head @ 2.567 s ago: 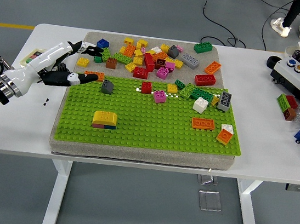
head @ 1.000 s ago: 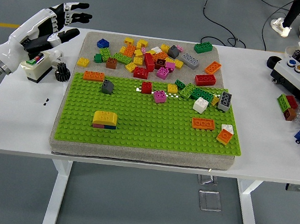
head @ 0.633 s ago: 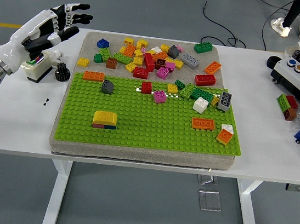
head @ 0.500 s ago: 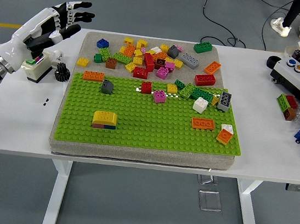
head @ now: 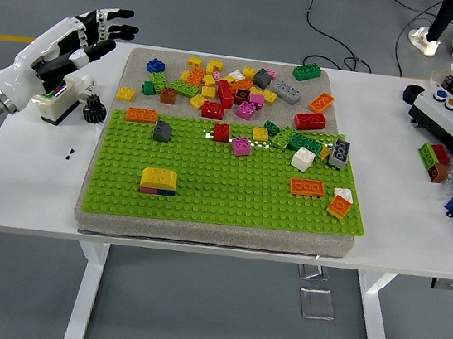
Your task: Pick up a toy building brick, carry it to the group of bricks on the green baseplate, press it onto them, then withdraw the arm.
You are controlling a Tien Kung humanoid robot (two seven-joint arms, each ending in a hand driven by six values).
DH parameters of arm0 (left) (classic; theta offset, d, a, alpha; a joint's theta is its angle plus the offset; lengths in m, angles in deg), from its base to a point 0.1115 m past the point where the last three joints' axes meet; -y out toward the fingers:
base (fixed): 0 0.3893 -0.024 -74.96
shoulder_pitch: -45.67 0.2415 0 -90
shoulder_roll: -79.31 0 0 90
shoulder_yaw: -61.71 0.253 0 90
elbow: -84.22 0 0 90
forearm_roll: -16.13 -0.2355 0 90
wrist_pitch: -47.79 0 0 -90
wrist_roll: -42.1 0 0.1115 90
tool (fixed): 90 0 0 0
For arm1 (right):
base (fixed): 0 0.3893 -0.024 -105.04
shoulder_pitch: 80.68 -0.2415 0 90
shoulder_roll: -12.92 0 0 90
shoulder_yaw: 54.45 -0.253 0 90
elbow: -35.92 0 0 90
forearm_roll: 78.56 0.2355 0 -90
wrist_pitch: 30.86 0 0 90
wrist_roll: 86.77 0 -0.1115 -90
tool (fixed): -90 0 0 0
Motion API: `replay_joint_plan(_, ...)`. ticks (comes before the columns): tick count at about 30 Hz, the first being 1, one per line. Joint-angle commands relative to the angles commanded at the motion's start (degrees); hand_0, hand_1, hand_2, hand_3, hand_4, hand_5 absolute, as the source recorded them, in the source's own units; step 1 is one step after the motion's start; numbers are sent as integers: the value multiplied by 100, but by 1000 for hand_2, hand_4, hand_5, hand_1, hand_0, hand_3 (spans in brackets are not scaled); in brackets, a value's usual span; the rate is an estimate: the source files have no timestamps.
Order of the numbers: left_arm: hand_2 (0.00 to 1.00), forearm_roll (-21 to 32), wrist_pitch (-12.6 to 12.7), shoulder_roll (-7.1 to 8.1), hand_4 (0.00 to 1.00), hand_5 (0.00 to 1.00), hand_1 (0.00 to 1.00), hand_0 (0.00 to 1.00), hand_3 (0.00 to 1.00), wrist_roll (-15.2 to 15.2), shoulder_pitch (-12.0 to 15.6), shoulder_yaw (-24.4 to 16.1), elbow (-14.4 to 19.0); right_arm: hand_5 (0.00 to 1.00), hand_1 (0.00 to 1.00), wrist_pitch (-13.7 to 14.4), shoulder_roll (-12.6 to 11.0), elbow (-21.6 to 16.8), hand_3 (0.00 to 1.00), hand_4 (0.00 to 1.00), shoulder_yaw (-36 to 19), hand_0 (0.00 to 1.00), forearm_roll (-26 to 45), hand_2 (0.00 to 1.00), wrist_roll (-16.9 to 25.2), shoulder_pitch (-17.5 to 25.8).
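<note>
Off the baseplate's (head: 231,195) left edge, the left hand (head: 77,37) hovers with fingers spread and empty, clear of the orange brick (head: 142,114) seated on the plate's far-left studs, apparently withdrawn after placing.

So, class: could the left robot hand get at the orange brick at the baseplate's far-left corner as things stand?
Probably yes. The left robot hand is open and empty, raised over the table's left side. The orange brick lies flat at the green baseplate edge nearest it, with only a grey brick close by.
</note>
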Motion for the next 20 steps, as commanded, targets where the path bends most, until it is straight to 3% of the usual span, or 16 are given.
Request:
replay_joint_plan(13, 869, 253, -209, -3, 998, 872, 902, 998, 913, 135, -67, 73, -238, 494, 657, 31, 10, 0, 591, 908, 17, 725, -63, 704, -18, 33)
replay_joint_plan(20, 869, 283, -252, -23, 998, 872, 902, 998, 913, 137, -117, 91, -354, 494, 657, 20, 41, 0, 591, 908, 36, 725, -60, 704, 8, 61)
